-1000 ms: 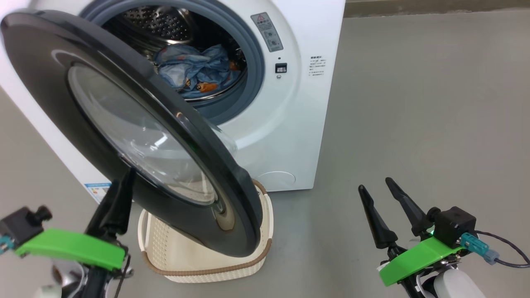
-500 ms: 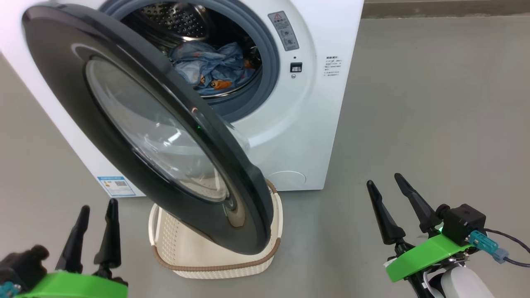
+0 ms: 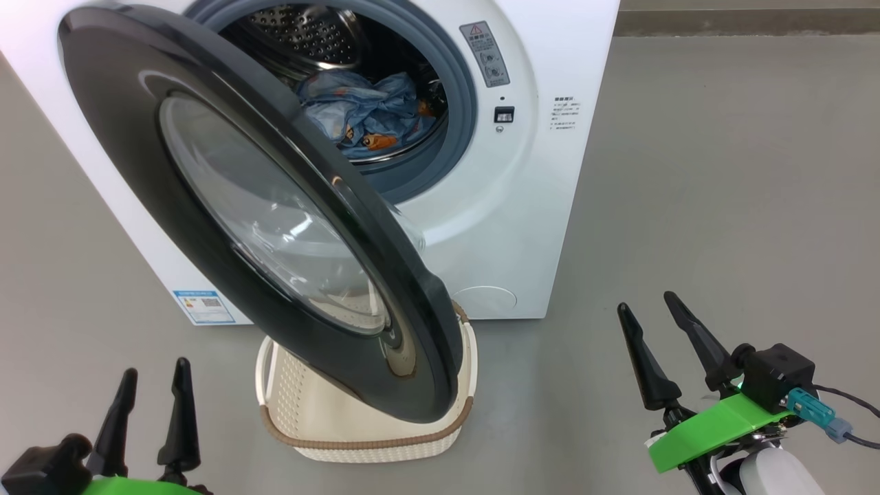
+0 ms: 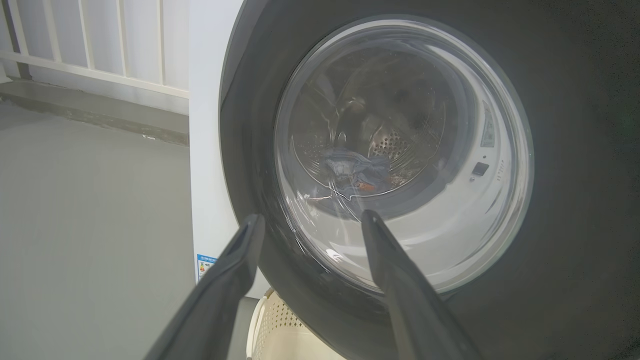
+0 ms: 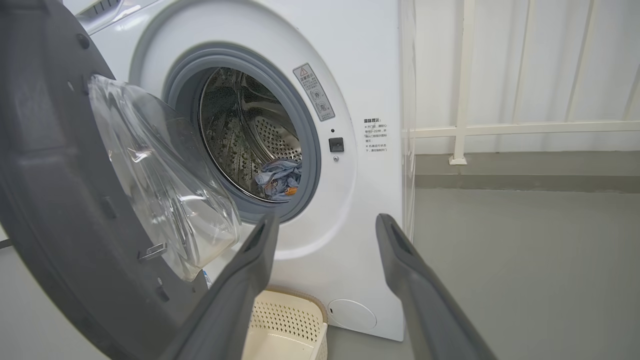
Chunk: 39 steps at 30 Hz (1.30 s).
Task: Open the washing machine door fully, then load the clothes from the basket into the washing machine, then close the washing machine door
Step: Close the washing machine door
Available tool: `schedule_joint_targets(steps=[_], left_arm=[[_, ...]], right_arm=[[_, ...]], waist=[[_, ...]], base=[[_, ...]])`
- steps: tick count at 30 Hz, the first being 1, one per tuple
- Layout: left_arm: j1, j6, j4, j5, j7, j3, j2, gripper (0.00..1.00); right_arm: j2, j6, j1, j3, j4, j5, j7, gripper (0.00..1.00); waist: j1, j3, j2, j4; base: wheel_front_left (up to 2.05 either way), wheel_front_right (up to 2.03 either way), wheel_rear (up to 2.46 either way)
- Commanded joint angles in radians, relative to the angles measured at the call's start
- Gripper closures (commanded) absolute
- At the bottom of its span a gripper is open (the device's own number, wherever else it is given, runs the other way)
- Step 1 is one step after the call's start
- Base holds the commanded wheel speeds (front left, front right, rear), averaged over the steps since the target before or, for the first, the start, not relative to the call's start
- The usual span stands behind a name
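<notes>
The washing machine [image 3: 543, 206] stands with its door [image 3: 124, 137] swung about halfway out, the black glossy face turned toward me. Light blue clothes [image 3: 368, 117] lie in the steel drum, also seen through the glass [image 4: 357, 172] and from the right [image 5: 280, 180]. The basket [image 3: 371, 440] sits on the floor under the door's lower edge; what I see of its inside is bare. My left gripper [image 3: 155, 369] is open, low and left of the door, touching nothing. Out to the right, my right gripper [image 3: 645, 302] is open and holds nothing.
Grey floor [image 3: 722, 172] stretches right of the machine and to its left. A white railing [image 5: 465, 100] and a low kerb [image 5: 525, 175] run behind the machine. The door's grey inner face [image 5: 45, 200] and glass bowl [image 5: 160, 175] jut toward my right arm's side.
My left gripper has drawn back and down from the door's lower left edge, apart from it now. The head camera shifted, so the scene slid right. The right gripper barely moved.
</notes>
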Motion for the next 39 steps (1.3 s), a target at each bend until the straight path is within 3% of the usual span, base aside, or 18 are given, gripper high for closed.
schedule_joint_targets(steps=[1,31,32,33,34,35,39], left_arm=[[-0.014,0.002,-0.021,0.017,-0.013,0.046,0.013,0.0],[-0.012,-0.041,0.022,0.095,-0.013,0.099,-0.049,0.0],[-0.012,-0.042,0.022,0.095,-0.013,0.099,-0.05,0.0],[-0.012,-0.043,0.022,0.095,-0.013,0.099,-0.05,0.0],[-0.012,-0.043,0.022,0.095,-0.013,0.099,-0.051,0.0],[-0.012,-0.044,0.023,0.096,-0.013,0.099,-0.051,0.0],[-0.014,-0.045,0.028,0.095,-0.014,0.092,-0.054,0.0]], right_arm=[[-0.007,0.002,-0.002,0.018,-0.028,-0.01,-0.005,0.0],[-0.025,0.002,-0.001,0.032,-0.025,-0.007,-0.005,0.02],[-0.026,0.002,-0.002,0.037,-0.025,-0.006,-0.005,0.22],[-0.029,0.002,-0.005,0.047,-0.025,-0.007,-0.005,0.51],[-0.03,0.002,-0.01,0.054,-0.026,-0.008,-0.005,0.64],[-0.031,0.002,-0.016,0.059,-0.029,-0.01,-0.005,0.97],[-0.038,0.002,-0.049,0.069,-0.073,-0.017,-0.005,1.0]], waist=[[0.0,0.0,0.0,0.001],[0.0,-0.023,0.0,0.0],[0.0,-0.023,0.0,0.001],[0.0,-0.023,0.0,0.003],[0.0,-0.023,0.0,0.005],[0.0,-0.022,0.0,0.008],[0.0,-0.021,0.0,0.029]], base=[[0.0,0.0,0.0],[0.0,0.0,0.0],[0.0,0.0,0.0],[0.0,0.0,0.0],[0.0,0.0,0.0],[0.0,0.0,0.0],[0.0,0.0,0.0]])
